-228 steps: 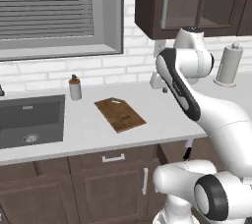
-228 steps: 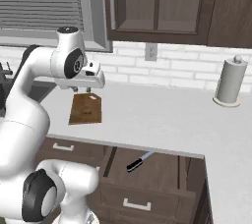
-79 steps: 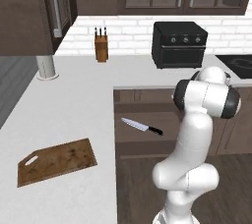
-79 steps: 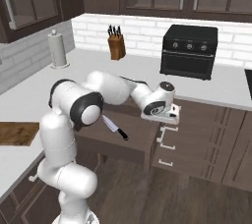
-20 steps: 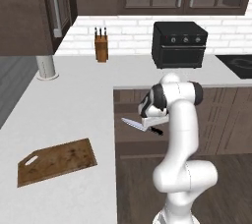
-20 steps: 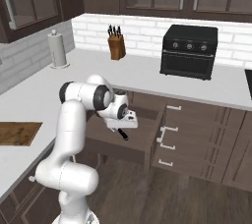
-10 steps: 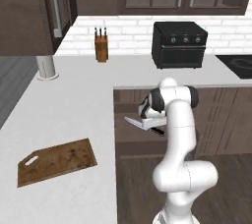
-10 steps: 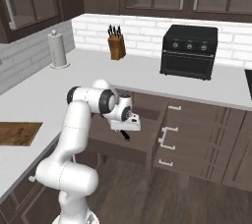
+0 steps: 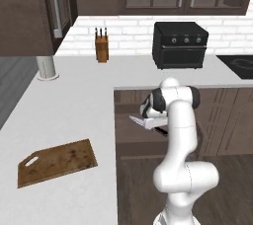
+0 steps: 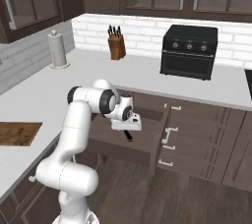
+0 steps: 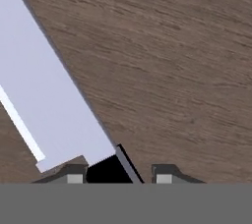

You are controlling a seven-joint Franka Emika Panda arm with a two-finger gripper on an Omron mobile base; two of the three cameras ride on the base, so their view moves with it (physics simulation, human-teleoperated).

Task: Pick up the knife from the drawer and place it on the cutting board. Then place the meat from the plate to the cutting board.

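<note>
My gripper is down in the drawer, jaws narrowed about the black handle of the knife where it meets the blade; so near the bolster, the knife may pivot or slip when lifted.

Arm bent low, pincer fingers close together

Over the last second the gripper stays low in the open drawer and its fingers draw in around the knife handle.
</note>
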